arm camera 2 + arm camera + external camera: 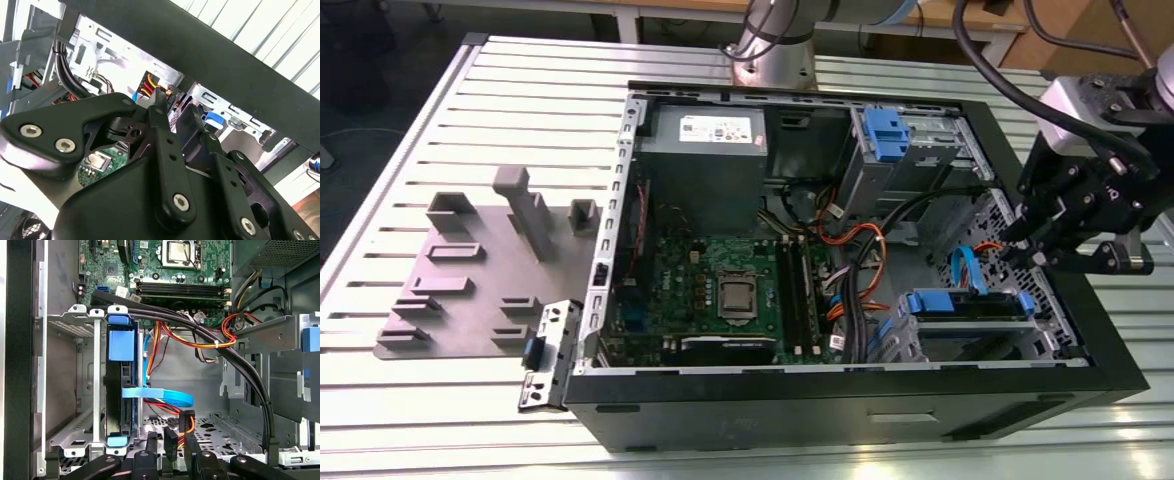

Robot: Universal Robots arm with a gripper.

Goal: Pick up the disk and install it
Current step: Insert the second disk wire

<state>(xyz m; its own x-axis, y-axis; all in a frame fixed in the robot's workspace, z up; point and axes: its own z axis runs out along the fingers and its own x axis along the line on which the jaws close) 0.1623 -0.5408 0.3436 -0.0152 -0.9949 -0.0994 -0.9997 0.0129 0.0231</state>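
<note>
The disk [120, 390] stands on edge in the metal cage [65, 390] at the corner of the case [854, 400], below the hand [1034, 255] and a little toward the board side of it. Its blue rail wraps the ends, and a broad blue tab [121, 345] faces up. I judge it a dense, stiff block, heavy for its bulk and sensitive to knocks, with smooth metal faces that would slip under a light pinch. The plastic rail and its tab look the safer places to take hold, gripped across the narrow thickness. The hand hovers at the case's open edge with its jaws apart and holds nothing. In the first wrist view a black connector [169, 442] lies just beyond its tips. A flat blue cable [165, 396] runs off the disk's side, and a thick black bundle [200, 332] with orange and yellow wires arches over the bay near the hand, so room is tight. Farther off lie the board [720, 285], then the slatted bench [427, 130] carrying a grey fixture plate [454, 290] well away from the hand.
</note>
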